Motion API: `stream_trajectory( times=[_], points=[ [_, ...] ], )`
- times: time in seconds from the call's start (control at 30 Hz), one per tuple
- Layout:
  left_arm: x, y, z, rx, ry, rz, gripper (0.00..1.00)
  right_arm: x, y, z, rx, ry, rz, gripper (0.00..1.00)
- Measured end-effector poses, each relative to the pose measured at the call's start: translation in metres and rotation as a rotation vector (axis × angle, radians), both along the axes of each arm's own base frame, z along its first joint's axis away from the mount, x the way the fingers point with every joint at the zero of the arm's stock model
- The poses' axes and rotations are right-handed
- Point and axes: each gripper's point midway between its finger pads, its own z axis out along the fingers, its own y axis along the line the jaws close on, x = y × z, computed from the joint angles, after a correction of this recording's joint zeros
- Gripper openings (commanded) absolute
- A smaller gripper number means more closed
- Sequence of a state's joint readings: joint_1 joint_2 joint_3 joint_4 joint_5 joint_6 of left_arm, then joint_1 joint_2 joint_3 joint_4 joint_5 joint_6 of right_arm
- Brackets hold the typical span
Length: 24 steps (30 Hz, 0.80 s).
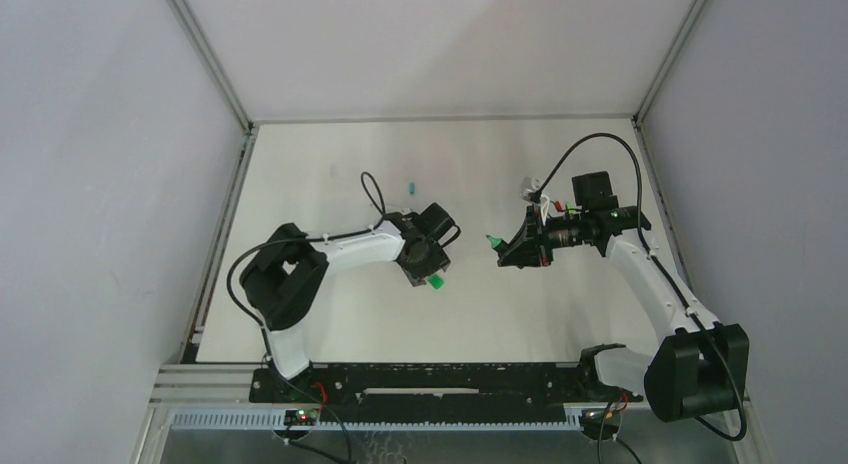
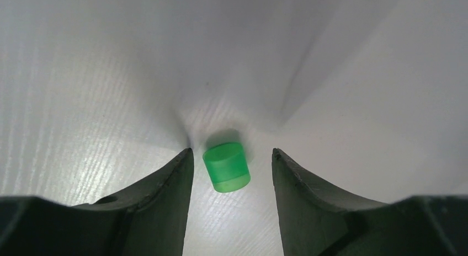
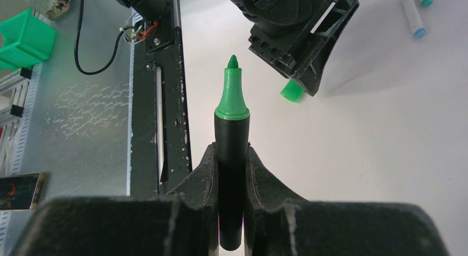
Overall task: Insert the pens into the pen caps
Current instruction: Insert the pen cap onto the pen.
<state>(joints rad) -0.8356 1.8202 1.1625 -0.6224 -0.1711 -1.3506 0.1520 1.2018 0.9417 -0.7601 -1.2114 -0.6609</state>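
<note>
**Findings.** The left pincer [image 2: 230,154] is spread and straddles the green cap [image 2: 226,168], which sits on the white surface [image 2: 88,101]. A gap shows on both sides of the cap, narrower toward the 9 o'clock finger, so the cap is not yet gripped. Which end is the open one cannot be told.

The right pincer [image 3: 232,151] is pressed onto the black marker [image 3: 232,173], with its green tip [image 3: 233,90] projecting well past the fingers. In the top view the marker lies roughly level, its tip pointing to 9 o'clock and well apart from the cap.

A teal cap [image 1: 410,185] lies at 12 o'clock from the left pincer. Spare pens [image 3: 411,13] lie beyond.

**Step in hand (judgement).** The step is securing the cap.
- Centre the fingers before closing, or the nearer finger may skid or topple the cap.
- Pinch the side wall and leave the mouth unobstructed.
- Lift, then turn the mouth toward 3 o'clock to face the tip.

**Pose.**
- The left arm is folded, elbow back at 8 o'clock, wrist pitched down over the cap.
- The right arm rises from its base at 5 o'clock, wrist turned sideways.
</note>
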Motion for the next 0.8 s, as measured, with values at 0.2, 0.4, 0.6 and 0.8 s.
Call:
stream_trajectory(
  times=[0.2, 0.4, 0.6, 0.8],
  points=[
    [-0.003, -0.004, -0.001, 0.005, 0.036, -0.005, 0.56, 0.0, 0.0, 0.0, 0.0, -0.002, 0.0, 0.0],
    [-0.005, -0.008, -0.003, 0.046, 0.093, -0.02, 0.45, 0.0, -0.001, 0.0, 0.0, -0.006, -0.002, 0.0],
    [-0.006, -0.012, -0.006, 0.071, 0.139, -0.05, 0.34, 0.001, -0.003, 0.003, 0.001, -0.016, -0.012, 0.0],
    [-0.007, -0.013, -0.006, 0.068, 0.147, -0.057, 0.22, 0.002, -0.006, 0.004, 0.003, -0.029, -0.02, 0.0]
  ],
)
